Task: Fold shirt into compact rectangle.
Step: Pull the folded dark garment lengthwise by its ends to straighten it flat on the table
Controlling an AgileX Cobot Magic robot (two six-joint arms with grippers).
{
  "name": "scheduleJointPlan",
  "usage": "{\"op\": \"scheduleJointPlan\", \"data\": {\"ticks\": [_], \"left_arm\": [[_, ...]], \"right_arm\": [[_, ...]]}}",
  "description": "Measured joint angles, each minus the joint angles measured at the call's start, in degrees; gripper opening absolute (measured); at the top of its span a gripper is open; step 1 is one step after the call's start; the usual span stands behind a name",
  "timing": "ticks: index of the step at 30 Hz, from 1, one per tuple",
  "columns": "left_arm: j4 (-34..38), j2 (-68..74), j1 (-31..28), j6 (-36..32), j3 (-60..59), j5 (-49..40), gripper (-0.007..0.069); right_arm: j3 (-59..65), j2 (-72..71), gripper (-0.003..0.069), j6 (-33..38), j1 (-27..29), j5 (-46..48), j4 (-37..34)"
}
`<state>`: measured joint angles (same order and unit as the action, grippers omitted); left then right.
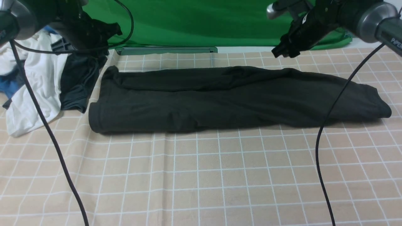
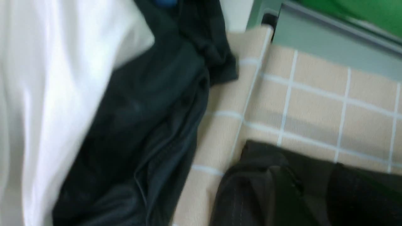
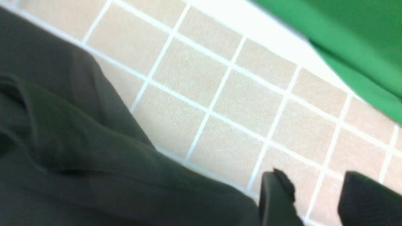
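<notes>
The black shirt (image 1: 220,97) lies flat on the checked tablecloth, folded lengthwise into a long band that runs from left to right. No logo or collar shows. My left gripper (image 1: 108,33) hangs in the air above the band's far left corner. In the left wrist view its dark fingers (image 2: 251,194) stand apart and I see no cloth pinched between them. My right gripper (image 1: 279,51) hovers over the far edge about two thirds of the way along from the left end. In the right wrist view it (image 3: 317,194) is open, with bare tablecloth between the fingertips and the shirt (image 3: 62,157) beside it.
A white garment (image 1: 37,81) and a smaller dark grey garment (image 1: 78,84) are heaped at the far left, next to the shirt's left end. A grey bar (image 1: 166,50) lies along the back edge under the green backdrop. Arm cables (image 1: 47,131) (image 1: 323,141) hang across the front.
</notes>
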<state>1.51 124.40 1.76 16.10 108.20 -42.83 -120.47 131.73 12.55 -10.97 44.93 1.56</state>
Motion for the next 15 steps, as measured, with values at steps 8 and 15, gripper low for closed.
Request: {"op": "scheduleJointPlan", "data": {"ticks": [8, 15], "left_arm": [[13.08, -1.42, 1.63, -16.1, 0.31, -11.33, 0.0158], [12.95, -0.53, 5.29, -18.02, 0.25, -14.53, 0.0017]], "right_arm": [[-0.42, -0.71, 0.0037, 5.25, -2.91, 9.91, -15.13], [-0.35, 6.46, 0.0036, 7.6, -5.97, 7.75, -20.85]]}}
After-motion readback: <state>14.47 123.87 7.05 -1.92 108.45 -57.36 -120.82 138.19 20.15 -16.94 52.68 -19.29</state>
